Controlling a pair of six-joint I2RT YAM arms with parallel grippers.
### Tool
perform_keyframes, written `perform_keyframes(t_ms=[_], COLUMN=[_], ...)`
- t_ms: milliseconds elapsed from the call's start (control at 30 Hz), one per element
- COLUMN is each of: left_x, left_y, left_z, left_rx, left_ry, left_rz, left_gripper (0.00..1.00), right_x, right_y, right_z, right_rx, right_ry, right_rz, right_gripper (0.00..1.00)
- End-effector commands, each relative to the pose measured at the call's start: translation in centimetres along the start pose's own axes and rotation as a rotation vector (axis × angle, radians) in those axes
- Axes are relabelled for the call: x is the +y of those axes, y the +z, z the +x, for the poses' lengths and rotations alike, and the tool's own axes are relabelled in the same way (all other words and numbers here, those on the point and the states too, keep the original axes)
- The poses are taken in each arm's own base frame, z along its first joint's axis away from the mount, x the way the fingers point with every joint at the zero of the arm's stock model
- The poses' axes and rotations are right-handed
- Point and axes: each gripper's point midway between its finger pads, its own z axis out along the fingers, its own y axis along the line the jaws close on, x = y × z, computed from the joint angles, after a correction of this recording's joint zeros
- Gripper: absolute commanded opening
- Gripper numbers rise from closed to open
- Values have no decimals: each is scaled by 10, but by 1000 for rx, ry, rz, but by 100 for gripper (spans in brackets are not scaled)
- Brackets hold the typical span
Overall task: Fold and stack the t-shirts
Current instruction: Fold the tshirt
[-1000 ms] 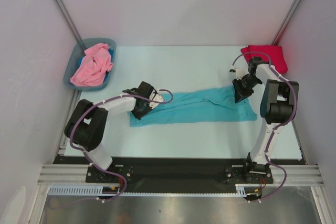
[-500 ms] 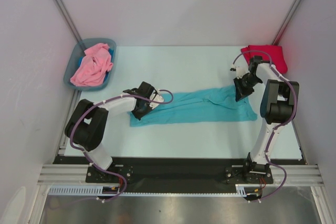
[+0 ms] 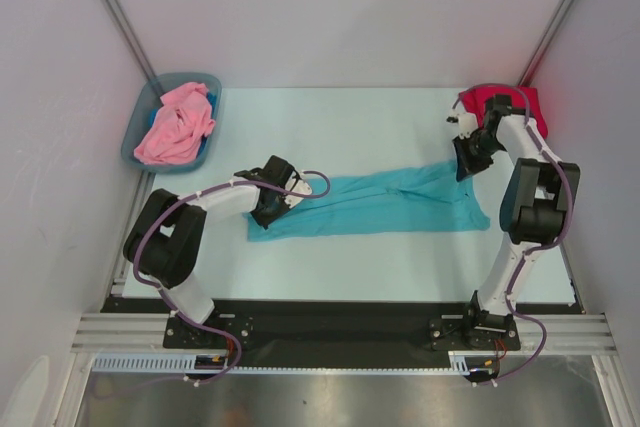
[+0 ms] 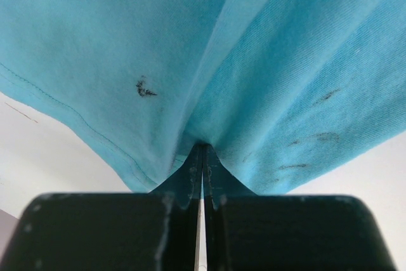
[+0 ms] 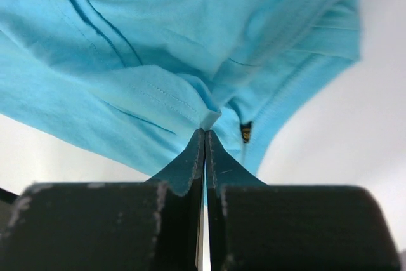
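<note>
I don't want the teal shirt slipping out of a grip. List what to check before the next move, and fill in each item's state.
1. Left gripper shut on the teal t-shirt: ok.
2. Right gripper shut on its other end: ok.
3. Cloth smooth between the two grips: not ok, creases run near the right one.
4. Red t-shirt lying apart from the teal one: ok.
5. Pink t-shirt inside the bin, out of the way: ok.
6. How many layers each grip has caught: cannot tell.
</note>
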Motion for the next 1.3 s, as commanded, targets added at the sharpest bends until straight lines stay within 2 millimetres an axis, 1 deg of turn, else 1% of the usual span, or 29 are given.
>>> perform_keyframes(t_ms=[0, 200, 300, 467, 567, 733, 933, 1100, 1133, 1267], left_x=[-7, -7, -7, -7, -7, -7, -7, -7, -6, -6], left_y=[20, 20, 20, 19, 20, 20, 20, 20, 20, 20], left_z=[-12, -12, -12, -12, -12, -12, -12, -12, -13, -13], left_rx=[-43, -43, -43, -43, -43, -42, -44, -42, -42, -40], left_ry=[-7, -4, -4, -4, -3, -1, -1, -1, -1, -1], left_rz=[29, 30, 30, 30, 30, 30, 27, 27, 27, 26], left_gripper=[0, 0, 0, 0, 0, 0, 0, 0, 0, 0], right_x=[-10, -17, -22, -34, -39, -41, -37, -26, -19, -6], right_y=[-40, -57, -60, -71, -77, -80, -76, -67, -61, -46], right_z=[-16, -17, -13, -11, -10, -9, -7, 0, 5, 19], right_rx=[-81, -112, -112, -131, -142, -147, -145, -108, -81, -9], right_ry=[-19, -12, -1, 20, 30, 36, 42, 17, 0, -38], right_rz=[75, 106, 117, 145, 156, 161, 137, 84, 67, 34], right_gripper=[0, 0, 0, 0, 0, 0, 0, 0, 0, 0])
